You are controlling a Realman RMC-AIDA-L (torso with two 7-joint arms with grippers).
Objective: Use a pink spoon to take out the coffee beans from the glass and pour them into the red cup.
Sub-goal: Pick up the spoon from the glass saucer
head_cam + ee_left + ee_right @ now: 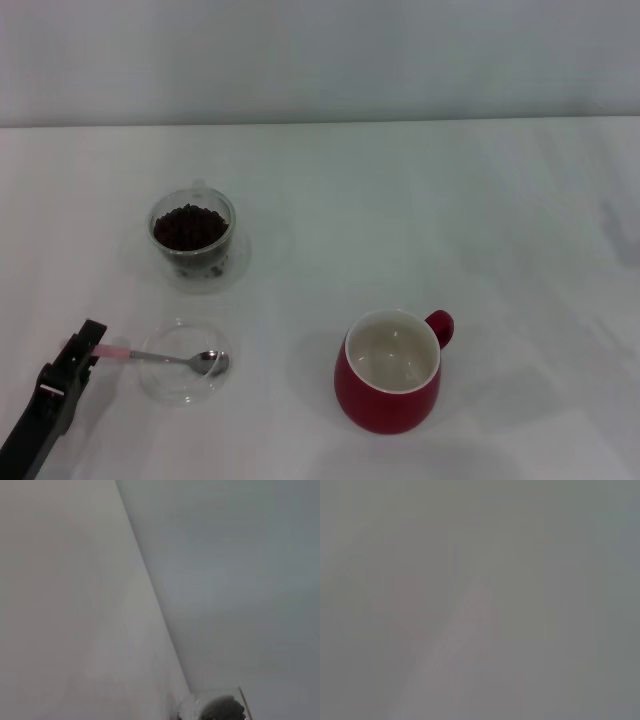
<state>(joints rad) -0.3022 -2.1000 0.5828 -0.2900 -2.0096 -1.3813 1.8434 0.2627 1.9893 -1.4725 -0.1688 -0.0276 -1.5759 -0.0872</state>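
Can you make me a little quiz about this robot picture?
1. True or false: the red cup already holds coffee beans.
2. Where does the pink spoon have its bowl? A) in the glass B) on the clear lid C) in the cup
3. Fill in: the left claw is at the spoon's ____ end.

Key: 1 false, its white inside is empty. 2 B. 3 handle.

Left end effector (82, 350) — matte black, blocky, angular; finer details seem unclear — on a black arm.
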